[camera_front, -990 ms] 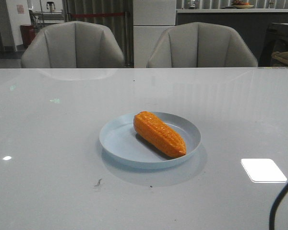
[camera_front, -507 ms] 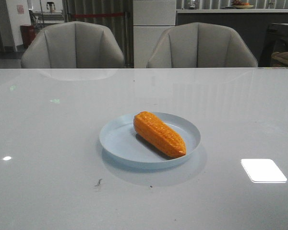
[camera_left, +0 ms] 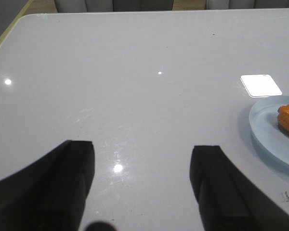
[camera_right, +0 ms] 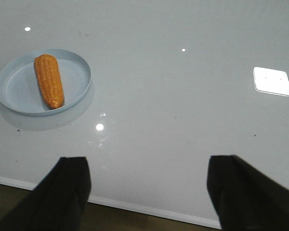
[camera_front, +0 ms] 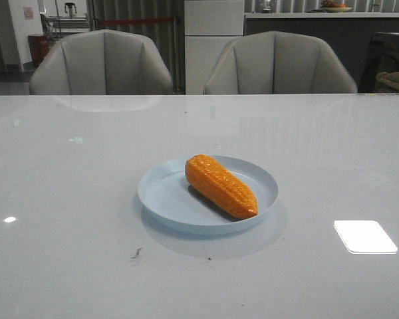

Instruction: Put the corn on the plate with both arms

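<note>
The left gripper (camera_left: 142,185), seen only in its wrist view, hangs with jaws partly open over bare table (camera_left: 135,72). The corn (camera_front: 221,185) lies diagonally inside the plate (camera_front: 161,193); the front view shows neither arm. The right gripper (camera_right: 147,190) gapes empty. The dark cable at the front view's lower right a second ago is gone.
</note>
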